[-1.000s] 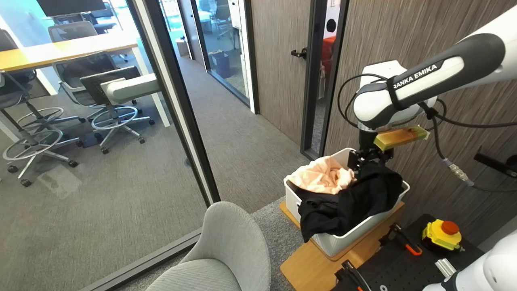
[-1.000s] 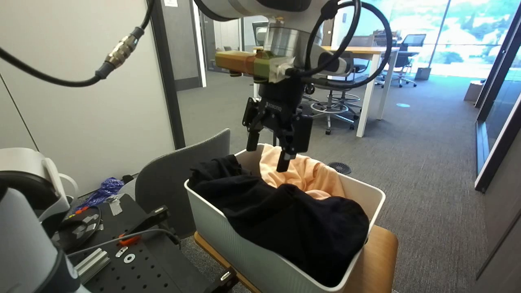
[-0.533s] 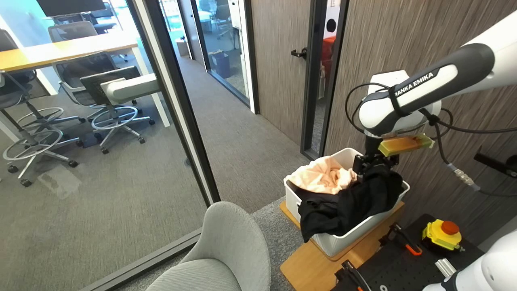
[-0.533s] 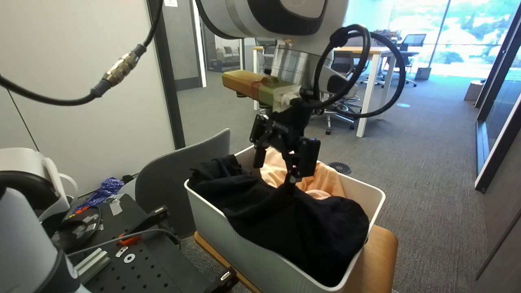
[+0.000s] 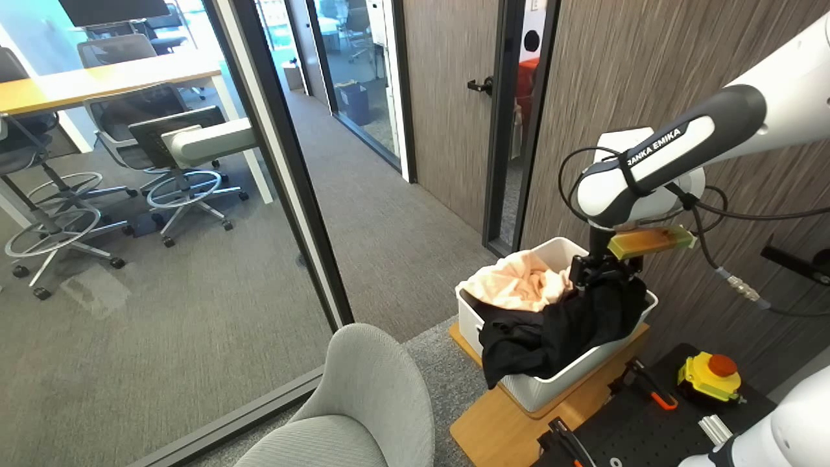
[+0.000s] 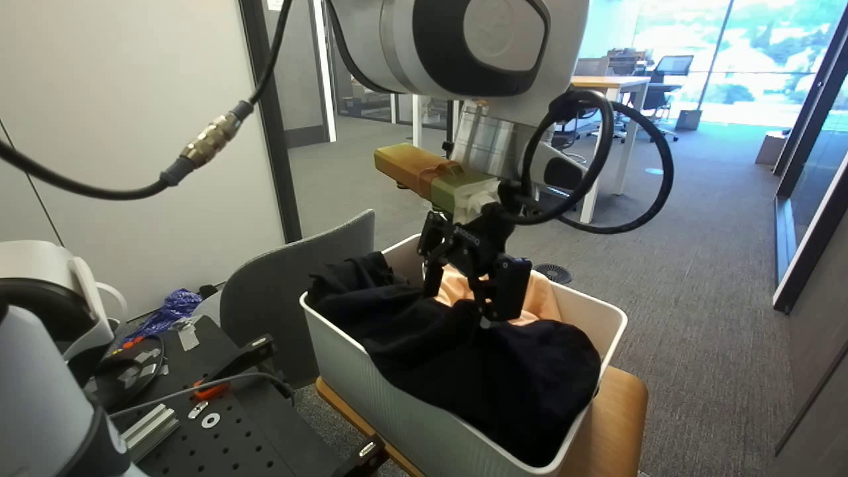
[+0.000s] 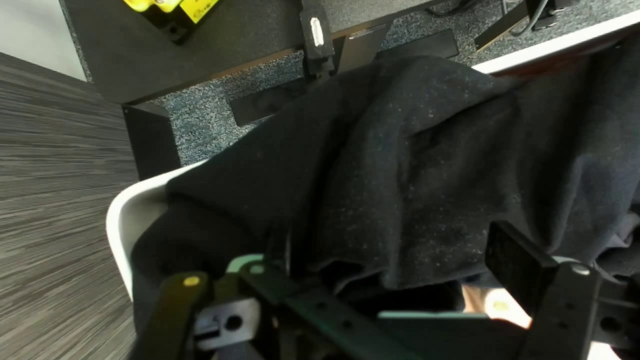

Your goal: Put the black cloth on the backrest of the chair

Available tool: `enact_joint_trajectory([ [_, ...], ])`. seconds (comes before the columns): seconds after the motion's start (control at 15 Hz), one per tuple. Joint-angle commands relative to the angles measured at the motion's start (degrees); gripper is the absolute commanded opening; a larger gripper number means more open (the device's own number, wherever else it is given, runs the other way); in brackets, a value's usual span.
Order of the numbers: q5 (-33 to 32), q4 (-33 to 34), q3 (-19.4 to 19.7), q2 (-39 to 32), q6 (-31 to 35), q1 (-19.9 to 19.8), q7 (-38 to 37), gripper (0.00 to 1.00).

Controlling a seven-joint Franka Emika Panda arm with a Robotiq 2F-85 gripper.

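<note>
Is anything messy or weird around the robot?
A bit messy: the black cloth flops partly outside the white bin instead of lying all inside. Also, a crumpled blue thing is bunched up near the pale wall; I can't tell what. I see nothing spilled or broken.

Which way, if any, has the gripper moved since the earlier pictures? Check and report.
Yes: in an exterior view, the gripper has moved down and slightly toward the picture's right, judged against the white bin, which has stayed put.
</note>
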State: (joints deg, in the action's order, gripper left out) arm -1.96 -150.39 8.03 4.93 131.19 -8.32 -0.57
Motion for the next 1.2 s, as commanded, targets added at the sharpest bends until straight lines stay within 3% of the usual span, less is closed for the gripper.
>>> enact_joint_trajectory([
  [0.0, 0.86, 0.23, 0.27, -0.96, 1.94, -0.19, 0.00, 1.00],
  [0.53, 1.29, 0.29, 0.22, -1.49, 2.40, -0.10, 0.34, 1.00],
  [0.6, 1.32, 0.27, 0.23, -1.52, 2.57, -0.11, 0.33, 0.75],
  [0.73, 1.26, 0.31, 0.23, -1.59, 2.74, -0.11, 0.23, 0.68],
  [1.13, 1.24, 0.37, 0.23, -1.83, 3.26, -0.12, 0.28, 0.20],
])
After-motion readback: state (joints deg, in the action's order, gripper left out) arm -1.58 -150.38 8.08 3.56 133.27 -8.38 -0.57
